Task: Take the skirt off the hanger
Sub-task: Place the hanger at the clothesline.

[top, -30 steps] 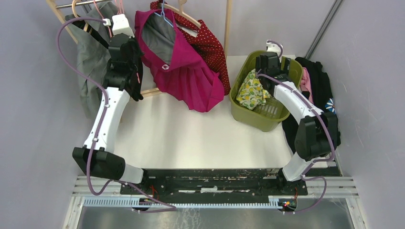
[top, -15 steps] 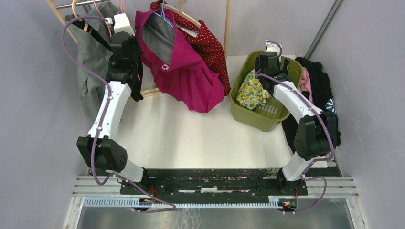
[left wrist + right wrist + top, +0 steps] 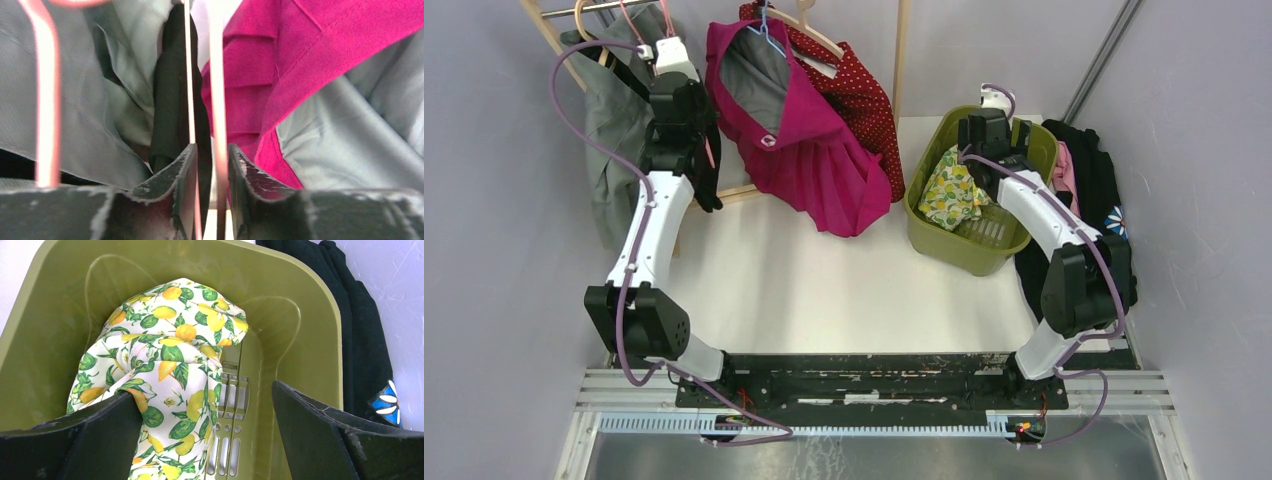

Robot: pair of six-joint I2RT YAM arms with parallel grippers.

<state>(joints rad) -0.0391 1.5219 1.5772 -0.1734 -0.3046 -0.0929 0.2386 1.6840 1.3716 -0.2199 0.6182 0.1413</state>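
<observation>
The rack at the back left of the table could be rocked or dragged if a garment is pulled sideways rather than lifted, because several pieces hang crowded on it. The skirt is found there, hung from its hanger between a grey garment and a red spotted one, its lower edge resting on the table. It is judged that the wrong piece could be seized, since the left gripper is raised among the grey garment's folds, just beside the skirt rather than on it. Its jaws are seen narrowly parted, with 2 thin pink wires standing in the gap and not visibly pinched; those wires could be snagged and carried along if the arm is moved off carelessly. No help can be given by the right gripper, which is held wide apart and grasps nothing above a lemon-print cloth in the green basket, well apart from the rack. The skirt is seen as a broad magenta body, slumped to the right, with sharp pleats in its lower half, a grey lining exposed at the gaping waist, and 1 small pale mark near the middle.
</observation>
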